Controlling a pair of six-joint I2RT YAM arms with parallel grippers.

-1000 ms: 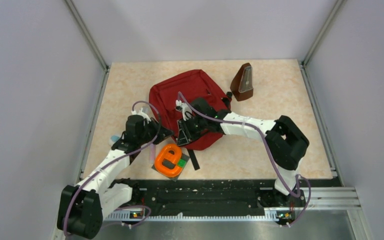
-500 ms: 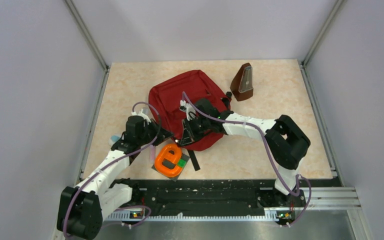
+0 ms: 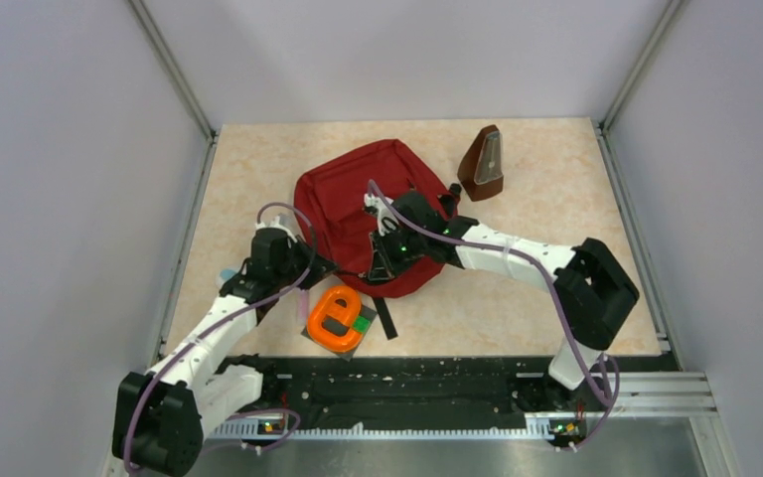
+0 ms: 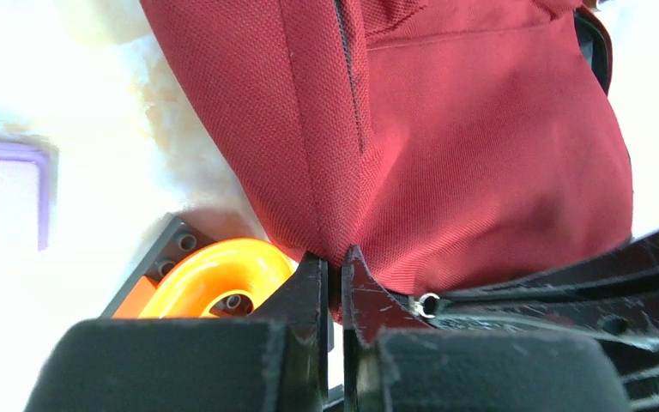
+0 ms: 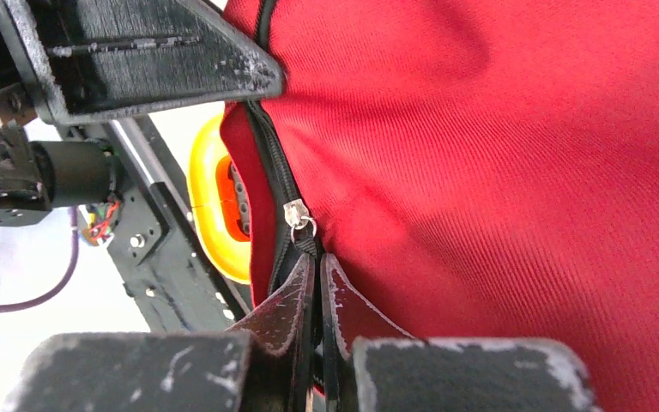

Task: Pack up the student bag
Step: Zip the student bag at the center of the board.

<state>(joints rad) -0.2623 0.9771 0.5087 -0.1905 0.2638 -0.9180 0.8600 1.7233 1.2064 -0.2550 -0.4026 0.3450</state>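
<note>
The dark red student bag [image 3: 343,194] lies mid-table; it fills the left wrist view [image 4: 480,154] and the right wrist view [image 5: 498,172]. My left gripper [image 3: 330,266] is at its near-left corner, shut on a fold of the red fabric [image 4: 336,266]. My right gripper [image 3: 376,270] is at the bag's near edge, shut on the black zipper pull [image 5: 309,249] below the silver slider [image 5: 296,212]. The black zipper track [image 5: 270,146] runs up from it.
An orange ring-shaped toy [image 3: 336,318] on a dark studded plate lies by the bag's near edge; it shows in the left wrist view [image 4: 214,275]. A brown metronome [image 3: 483,164] stands at the back right. A small purple-rimmed item [image 4: 9,206] lies left.
My right arm has shifted right and back, drawing the zipper pull along the bag's near edge. The left gripper has stayed on the bag's corner.
</note>
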